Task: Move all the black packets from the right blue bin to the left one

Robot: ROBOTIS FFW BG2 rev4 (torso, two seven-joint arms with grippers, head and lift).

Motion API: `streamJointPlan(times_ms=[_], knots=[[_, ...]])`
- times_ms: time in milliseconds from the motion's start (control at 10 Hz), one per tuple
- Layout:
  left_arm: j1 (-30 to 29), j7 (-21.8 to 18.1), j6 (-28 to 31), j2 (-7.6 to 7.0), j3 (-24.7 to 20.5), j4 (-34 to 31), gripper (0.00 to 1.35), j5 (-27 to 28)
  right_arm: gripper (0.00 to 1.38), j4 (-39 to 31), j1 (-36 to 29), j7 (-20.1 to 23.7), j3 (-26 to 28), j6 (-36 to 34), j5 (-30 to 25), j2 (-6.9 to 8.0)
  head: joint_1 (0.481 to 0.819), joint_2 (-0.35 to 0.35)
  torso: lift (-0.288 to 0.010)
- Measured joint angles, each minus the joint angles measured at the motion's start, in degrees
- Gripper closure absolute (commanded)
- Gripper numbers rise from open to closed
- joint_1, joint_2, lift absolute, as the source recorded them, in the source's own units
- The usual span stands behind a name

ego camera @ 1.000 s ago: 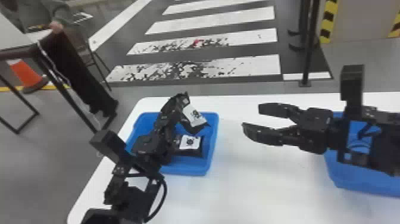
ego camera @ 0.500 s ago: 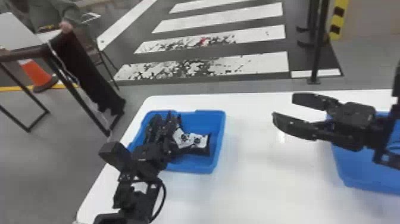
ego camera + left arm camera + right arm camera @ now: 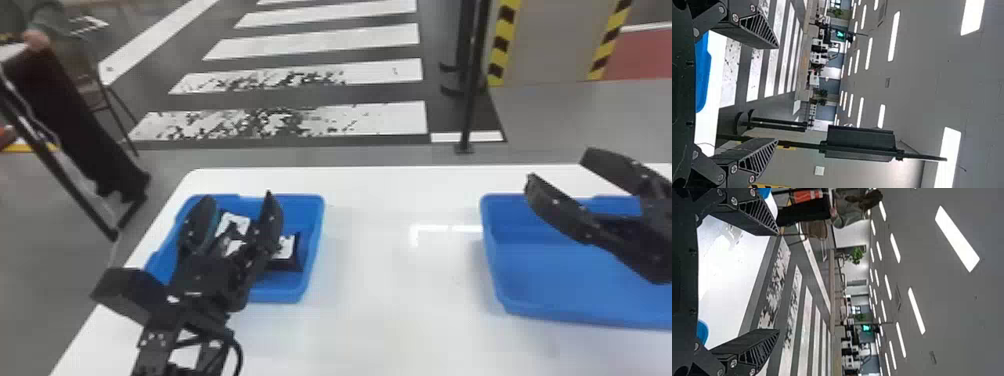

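Note:
In the head view my left gripper (image 3: 237, 200) stands open above the left blue bin (image 3: 314, 235), where black packets with white labels (image 3: 288, 247) lie, partly hidden behind its fingers. The right blue bin (image 3: 545, 295) shows a bare floor in its visible part. Over that bin's far left part, my right gripper (image 3: 557, 162) is open, nothing between its fingers. The left wrist view has the left gripper (image 3: 777, 93) spread wide with no packet held. In the right wrist view the right gripper (image 3: 779, 282) is likewise parted and holds nothing.
Both bins stand on a white table (image 3: 400, 280) with bare surface between them. Beyond its far edge stands a black post (image 3: 472, 85) on the floor. A person holds something dark at the far left, away from the bins.
The left gripper has opened, and the packet that was raised at its fingers now lies in the left bin. The right gripper has shifted right, over the right bin. The head view has shifted too.

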State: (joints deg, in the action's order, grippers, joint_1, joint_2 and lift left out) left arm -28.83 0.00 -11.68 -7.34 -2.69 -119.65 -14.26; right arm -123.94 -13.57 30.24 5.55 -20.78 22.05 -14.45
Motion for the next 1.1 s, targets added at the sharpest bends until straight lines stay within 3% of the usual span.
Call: streamJointPlan(times_ms=[200, 400, 600, 1100], knots=[[-1.9, 1.7, -1.5, -0.56, 3.2, -0.8, 0.21, 3.0, 0.16, -2.4, -5.7, -3.2, 2.2, 3.4, -4.1, 1.76, 0.695, 0.064, -0.168], [-4.0, 4.2, -1.6, -0.98, 4.5, -2.2, 0.21, 4.3, 0.18, -4.8, -13.3, -9.4, 2.5, 8.9, -6.3, 4.01, 0.695, 0.031, -0.168], [-6.4, 6.4, 0.8, -1.29, 5.2, -4.9, 0.21, 4.3, 0.20, -4.4, -18.0, -10.6, 3.6, 11.9, -6.1, 6.10, 0.695, 0.011, -0.168], [-8.1, 6.4, 3.0, -1.54, 5.5, -7.5, 0.20, 4.6, 0.20, -4.3, -20.0, -10.5, 3.8, 12.0, -5.7, 6.70, 0.695, -0.002, -0.168]])
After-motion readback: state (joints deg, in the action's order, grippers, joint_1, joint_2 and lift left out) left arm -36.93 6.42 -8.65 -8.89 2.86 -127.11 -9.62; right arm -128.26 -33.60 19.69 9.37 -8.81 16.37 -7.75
